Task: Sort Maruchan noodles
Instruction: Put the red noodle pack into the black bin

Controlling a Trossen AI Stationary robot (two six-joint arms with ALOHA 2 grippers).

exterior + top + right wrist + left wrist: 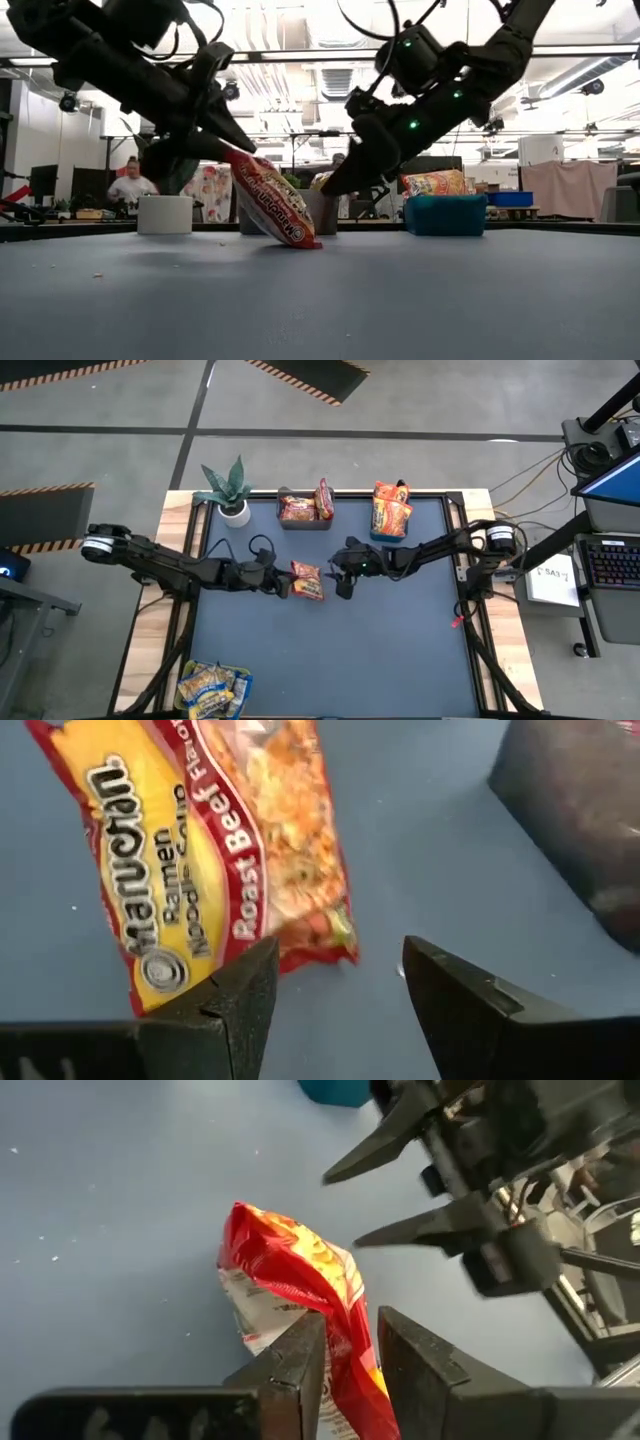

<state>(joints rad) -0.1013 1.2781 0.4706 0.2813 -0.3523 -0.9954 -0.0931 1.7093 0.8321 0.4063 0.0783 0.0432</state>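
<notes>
1. High view: both arms meet near the middle of the dark blue table mat (330,650), the left arm reaching in from the left edge and the right arm from the right edge.
2. Left gripper (285,584): its two fingers are clamped on one short end of a red Maruchan packet (307,580). The left wrist view confirms this, with the packet (300,1295) pinched between the dark fingers (290,1370).
3. Packet position: in the low view the held packet (272,207) hangs tilted, upper end in the left gripper (222,150), lower corner touching or just above the mat. The right wrist view shows its face (200,850), printed "Ramen Noodle Soup" and "Roast Beef Flavor".
4. Right gripper (343,580): fingers spread apart and holding nothing, positioned just beside the free end of the packet. In the right wrist view the packet's lower edge lies near the gap between the two fingers (245,990).
5. Sorted packets: a dark bin (303,525) at the far edge holds red packets (310,506); a teal bin (388,537) to its right holds orange packets (391,508); a bin (243,682) at the near left corner holds yellow-and-blue packets (208,686).
6. Other items: a potted plant (228,488) stands at the far left corner of the table.
</notes>
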